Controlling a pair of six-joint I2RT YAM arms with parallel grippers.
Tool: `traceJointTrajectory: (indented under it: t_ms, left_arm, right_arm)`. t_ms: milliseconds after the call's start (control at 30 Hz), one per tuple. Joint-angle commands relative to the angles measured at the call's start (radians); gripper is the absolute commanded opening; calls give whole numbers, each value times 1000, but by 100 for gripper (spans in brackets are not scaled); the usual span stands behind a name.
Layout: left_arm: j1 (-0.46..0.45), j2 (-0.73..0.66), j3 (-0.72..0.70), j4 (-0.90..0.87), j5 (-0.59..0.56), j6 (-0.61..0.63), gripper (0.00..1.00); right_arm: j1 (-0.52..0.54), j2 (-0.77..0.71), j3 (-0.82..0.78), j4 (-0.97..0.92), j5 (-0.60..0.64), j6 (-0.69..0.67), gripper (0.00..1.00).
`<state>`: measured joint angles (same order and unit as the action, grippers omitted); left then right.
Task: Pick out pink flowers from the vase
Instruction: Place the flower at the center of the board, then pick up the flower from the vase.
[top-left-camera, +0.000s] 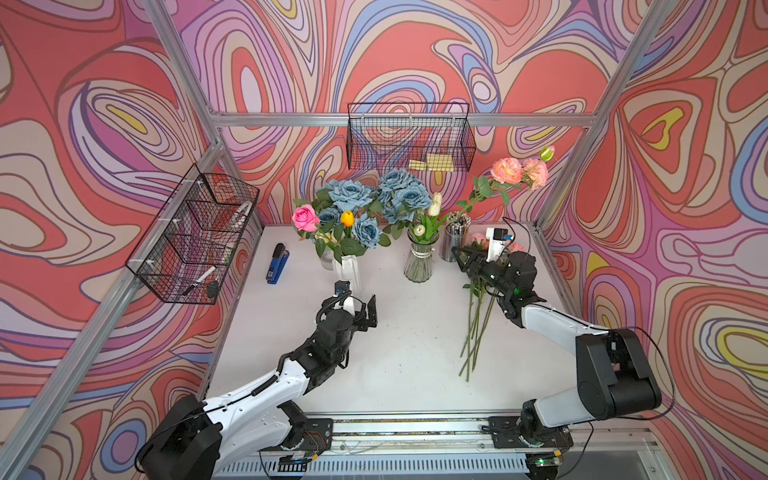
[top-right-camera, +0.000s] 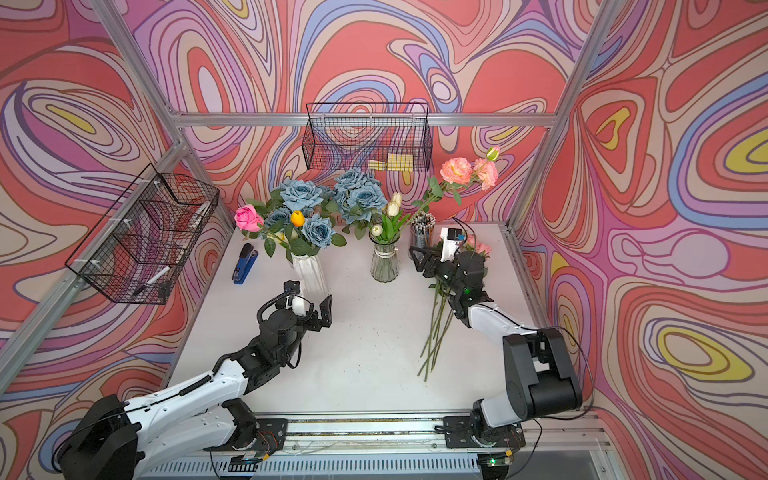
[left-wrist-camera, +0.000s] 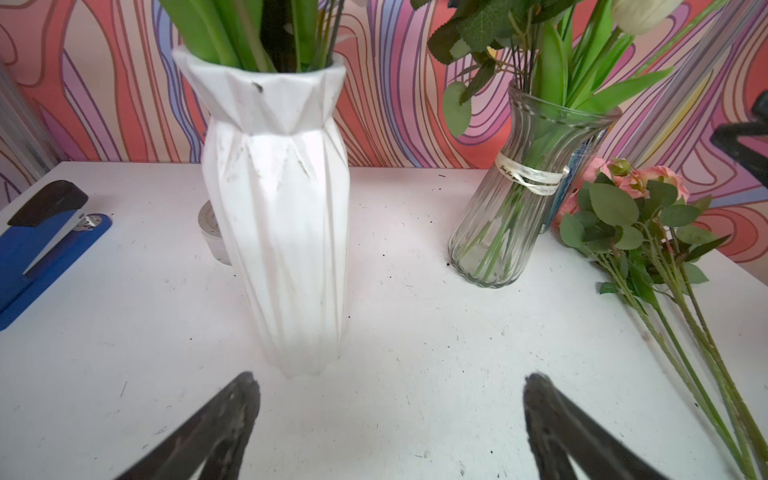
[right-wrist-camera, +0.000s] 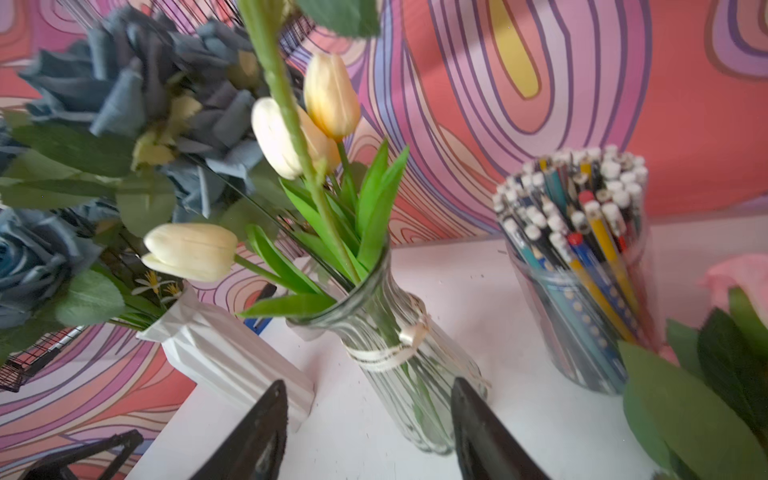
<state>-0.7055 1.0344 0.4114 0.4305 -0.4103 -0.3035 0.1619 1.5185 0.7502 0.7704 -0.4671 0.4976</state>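
Both top views: we see pink rose (top-left-camera: 305, 218) in white vase (top-left-camera: 348, 270), far left. Peach blooms (top-left-camera: 507, 170) on stem leaning right out of glass vase (top-left-camera: 419, 264). More pink flowers (top-left-camera: 473, 332) flat on table (top-left-camera: 395, 365), right; heads mostly hidden under right arm (top-left-camera: 552, 324).

Left wrist: left gripper (left-wrist-camera: 390, 386) spread wide, empty, just short of white vase. Blooms cut off by frame edge.

Right wrist: blurred. Right gripper (right-wrist-camera: 368, 386) parted, grasping nothing, facing glass vase. Peach heads out of frame; we see only stem (right-wrist-camera: 286, 112).
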Motion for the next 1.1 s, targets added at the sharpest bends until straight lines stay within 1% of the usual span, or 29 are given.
traceJointTrajectory:
  t_ms: [0,133,267,367,600,767,900,1067]
  left_arm:
    - [6,9,21,4,65,-35,100]
    - [5,25,18,28,111,-57,100]
    - [3,64,16,83,190,-83,98]
    - [-3,84,21,113,227,-90,98]
    - [-11,112,44,100,255,-88,97]
    - [-18,118,52,89,266,-95,97]
    - [-20,106,61,60,275,-90,95]
    - [-20,86,64,30,269,-76,89]
  right_arm:
    - [13,57,-25,261,44,35,63]
    - [19,150,-10,408,57,70,60]
    - [38,246,15,516,78,78,55]
    - [56,300,44,543,88,78,53]
    - [70,363,106,585,82,89,52]
    - [71,395,163,585,81,104,49]
    - [73,431,205,593,77,126,42]
    - [77,462,240,603,76,156,29]
